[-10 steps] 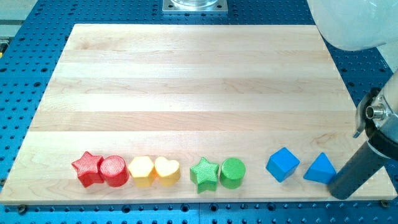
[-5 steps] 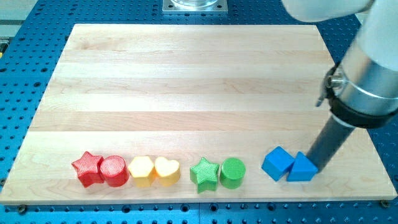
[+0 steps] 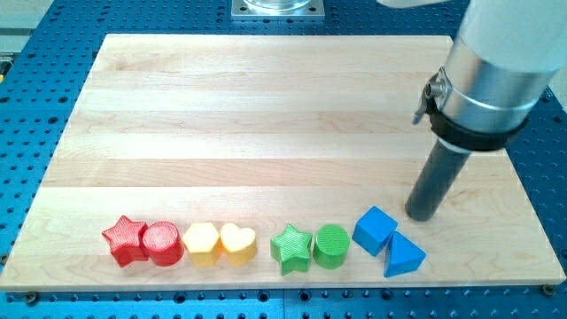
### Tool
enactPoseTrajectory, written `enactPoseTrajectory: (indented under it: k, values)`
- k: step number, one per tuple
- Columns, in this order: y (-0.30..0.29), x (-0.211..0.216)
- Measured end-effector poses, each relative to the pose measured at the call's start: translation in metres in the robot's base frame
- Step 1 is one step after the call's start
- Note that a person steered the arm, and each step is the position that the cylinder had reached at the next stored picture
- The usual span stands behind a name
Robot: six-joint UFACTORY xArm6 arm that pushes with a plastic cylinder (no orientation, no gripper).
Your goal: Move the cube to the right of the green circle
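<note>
The blue cube (image 3: 375, 230) lies near the view's bottom, just right of the green circle (image 3: 331, 246), with a small gap between them. A blue triangle (image 3: 404, 255) touches the cube's lower right side. My tip (image 3: 420, 215) rests on the board a little up and to the right of the cube, apart from both blue blocks.
A row of blocks runs along the board's bottom edge: red star (image 3: 124, 240), red circle (image 3: 162, 244), yellow hexagon, yellow heart (image 3: 202, 244) (image 3: 237, 244), green star (image 3: 291, 248). The wooden board (image 3: 266, 106) sits on a blue perforated table.
My tip moved left and up across the view. The cube and triangle were pushed left; the cube now sits close to the green circle, the triangle slid below and right of it.
</note>
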State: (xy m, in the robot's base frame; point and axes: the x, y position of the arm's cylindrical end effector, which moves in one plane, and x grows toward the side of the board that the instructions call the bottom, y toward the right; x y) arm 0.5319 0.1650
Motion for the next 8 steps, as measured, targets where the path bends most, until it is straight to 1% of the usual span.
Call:
enactPoseTrajectory:
  k: [1,2,3,4,5,6,7,8]
  values:
    - [-0.020,-0.013]
    - [-0.048,0.020]
    - [-0.053,0.034]
    - [-0.053,0.032]
    - [-0.051,0.004]
    - [0.000,-0.019]
    - [0.060,-0.003]
    - [0.068,0.059]
